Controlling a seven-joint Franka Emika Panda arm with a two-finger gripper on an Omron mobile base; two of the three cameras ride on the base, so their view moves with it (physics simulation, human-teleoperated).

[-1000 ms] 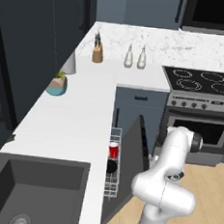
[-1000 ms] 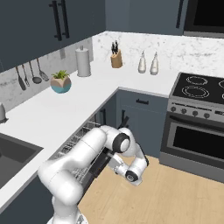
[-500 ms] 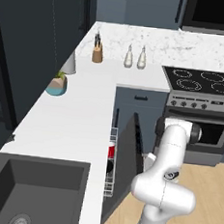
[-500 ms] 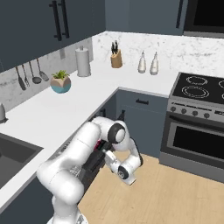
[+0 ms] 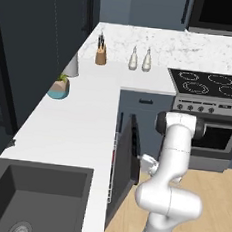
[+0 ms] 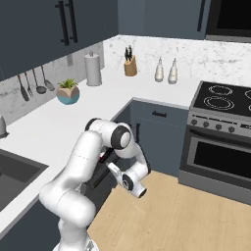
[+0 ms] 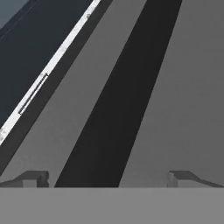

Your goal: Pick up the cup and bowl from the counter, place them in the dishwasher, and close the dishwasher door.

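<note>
Below the white L-shaped surface (image 5: 76, 129), the dishwasher door (image 5: 126, 164) stands nearly upright, tilted slightly out from the cabinet fronts, with a narrow gap at its top edge. Through that gap in the left base view, the white wire rack (image 5: 113, 165) appears as a thin vertical strip. A small patch of red, possibly the cup (image 6: 102, 157), shows behind the arm in the right base view; the bowl cannot be made out. The white arm bends down beside the door, its hand low against the door's outer face. The claw (image 7: 109, 177) appears in the hand view with its two grey fingertips (image 7: 30, 178) spread wide apart and nothing between them; they face a flat grey panel crossed by a dark diagonal band. On the surface rest a teal plant pot (image 5: 58, 87), a knife block (image 5: 101, 55), two pale bottles (image 5: 140, 59) and a paper towel roll (image 6: 92, 69). The stove (image 5: 211, 86) stands to the right, and a sink (image 5: 32, 195) is set into the near end.
</note>
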